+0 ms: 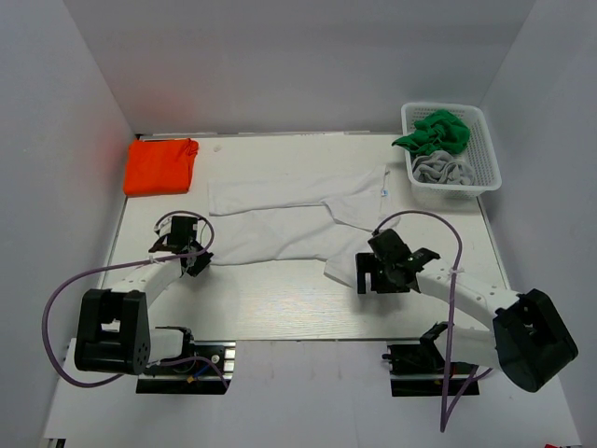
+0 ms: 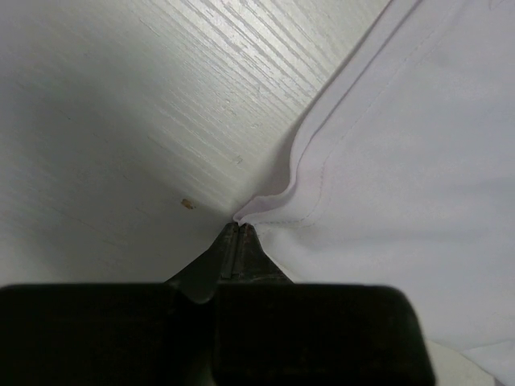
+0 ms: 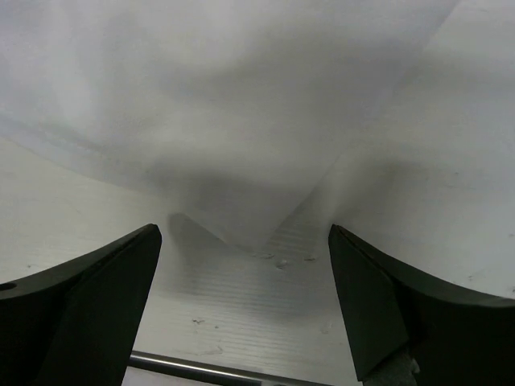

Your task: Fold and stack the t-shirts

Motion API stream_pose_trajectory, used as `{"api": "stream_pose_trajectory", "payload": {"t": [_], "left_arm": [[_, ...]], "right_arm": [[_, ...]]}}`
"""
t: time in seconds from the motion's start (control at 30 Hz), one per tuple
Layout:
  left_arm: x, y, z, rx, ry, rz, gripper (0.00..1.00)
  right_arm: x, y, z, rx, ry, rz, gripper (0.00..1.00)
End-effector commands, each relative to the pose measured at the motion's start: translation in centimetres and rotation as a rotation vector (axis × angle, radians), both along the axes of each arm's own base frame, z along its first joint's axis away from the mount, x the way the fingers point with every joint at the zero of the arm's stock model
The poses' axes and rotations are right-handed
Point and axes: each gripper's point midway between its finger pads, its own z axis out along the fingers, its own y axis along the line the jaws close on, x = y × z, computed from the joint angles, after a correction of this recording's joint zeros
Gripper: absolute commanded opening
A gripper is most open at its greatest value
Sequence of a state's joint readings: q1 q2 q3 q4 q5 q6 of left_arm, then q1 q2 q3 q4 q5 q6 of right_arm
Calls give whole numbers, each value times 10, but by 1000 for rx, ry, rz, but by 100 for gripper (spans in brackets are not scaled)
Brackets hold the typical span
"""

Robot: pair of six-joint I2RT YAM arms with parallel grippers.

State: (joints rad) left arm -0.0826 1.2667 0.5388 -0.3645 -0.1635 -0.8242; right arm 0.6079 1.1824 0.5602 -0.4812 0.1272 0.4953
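A white t-shirt lies spread across the middle of the table. My left gripper is at its near left corner. In the left wrist view the jaws are shut and pinch the puckered hem of the white t-shirt. My right gripper stands open at the shirt's near right edge. Its fingertips straddle a corner of the white cloth. An orange t-shirt lies folded at the back left. A green t-shirt and a grey t-shirt are bunched in the basket.
The white mesh basket stands at the back right corner. White walls close in the table at the left, back and right. A purple cable loops above the right arm.
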Motion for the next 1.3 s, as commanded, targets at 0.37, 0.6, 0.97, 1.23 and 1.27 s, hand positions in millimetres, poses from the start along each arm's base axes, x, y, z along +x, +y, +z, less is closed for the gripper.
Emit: {"api": "stream_pose_trajectory", "payload": {"t": [0.37, 0.6, 0.97, 1.23, 1.27], "left_arm": [[7, -7, 22, -19, -42, -43, 0], [35, -15, 52, -48, -111, -60, 0], [110, -14, 78, -38, -155, -39, 0], [167, 2, 89, 30, -177, 30, 0], [171, 6, 86, 32, -164, 40, 0]], "right_arm": [[37, 27, 14, 24, -76, -53, 0], [95, 38, 83, 71, -310, -109, 0], [206, 16, 143, -22, -508, -242, 0], [272, 12, 147, -12, -512, -256, 0], [277, 10, 137, -22, -490, -263, 0]]}}
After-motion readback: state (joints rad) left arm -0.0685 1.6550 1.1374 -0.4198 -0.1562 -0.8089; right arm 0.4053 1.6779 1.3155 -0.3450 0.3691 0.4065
